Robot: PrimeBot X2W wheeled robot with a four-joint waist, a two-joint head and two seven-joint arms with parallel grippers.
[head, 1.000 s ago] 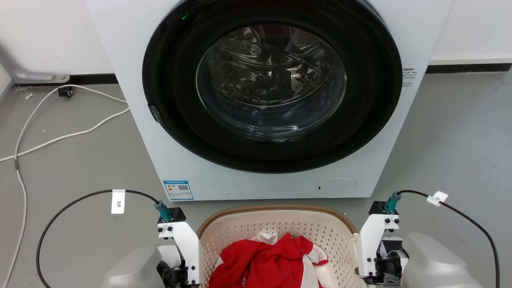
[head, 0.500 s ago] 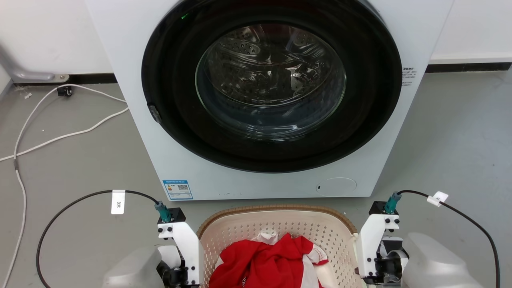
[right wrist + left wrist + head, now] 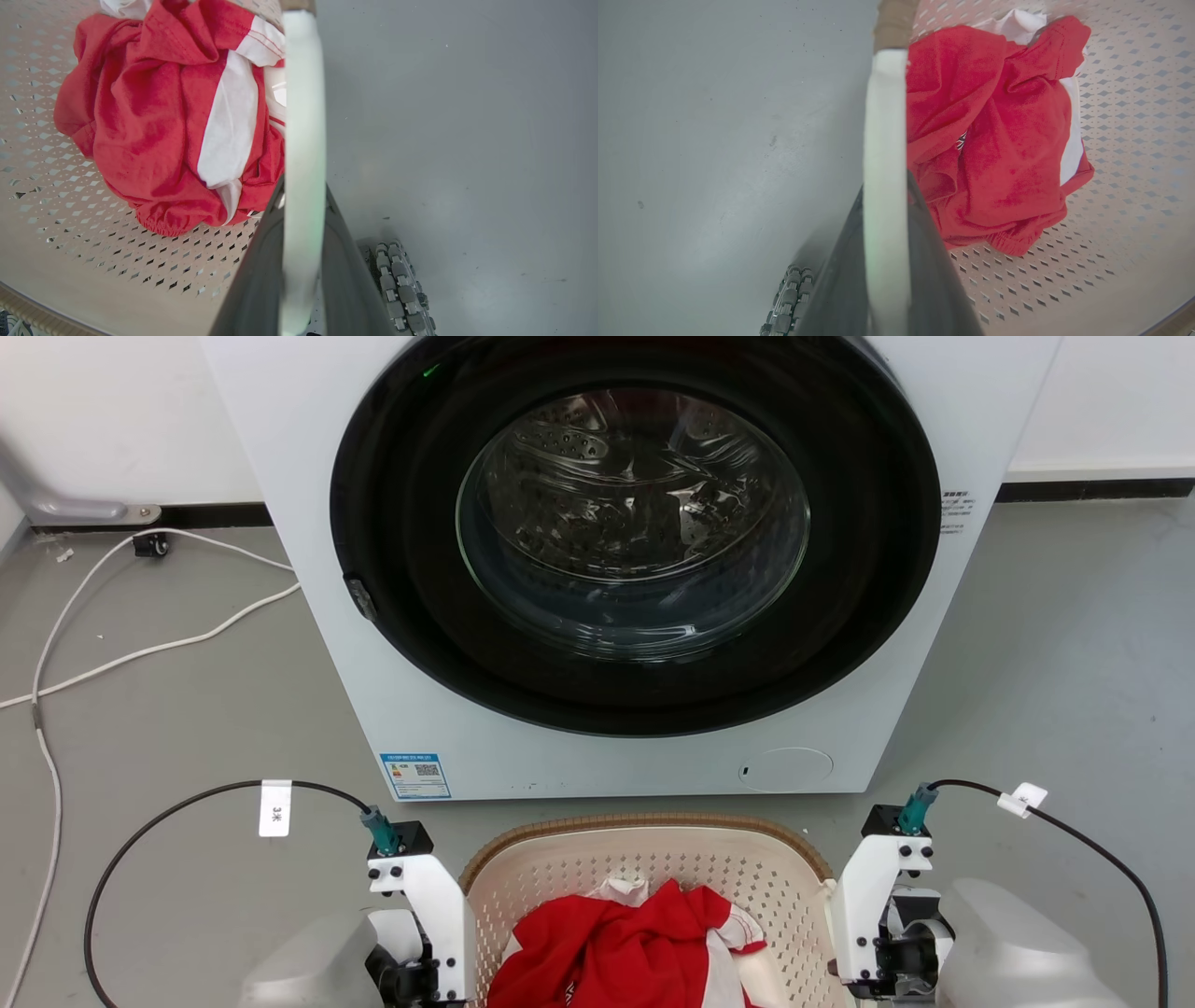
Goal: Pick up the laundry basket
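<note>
Both handles pinched, the lift is unclear.
The cream perforated plastic laundry basket (image 3: pixel 653 823) with its brown woven-look rim is just in front of the white front-loading washing machine (image 3: pixel 308 569), with a crumpled red-and-white garment (image 3: pixel 621 943) inside. My left gripper (image 3: pixel 886 196) pinches one white loop handle (image 3: pixel 885 116), and my right gripper (image 3: pixel 302 191) pinches the opposite handle (image 3: pixel 302 93). I judge the grasp done. I cannot tell whether the basket has left the grey floor (image 3: pixel 168 728).

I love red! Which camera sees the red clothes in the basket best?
The left wrist view: the red clothes sit close and nearly whole inside the laundry basket. The right wrist view shows more of their white but crops the top. The head view cuts off the bottom.
</note>
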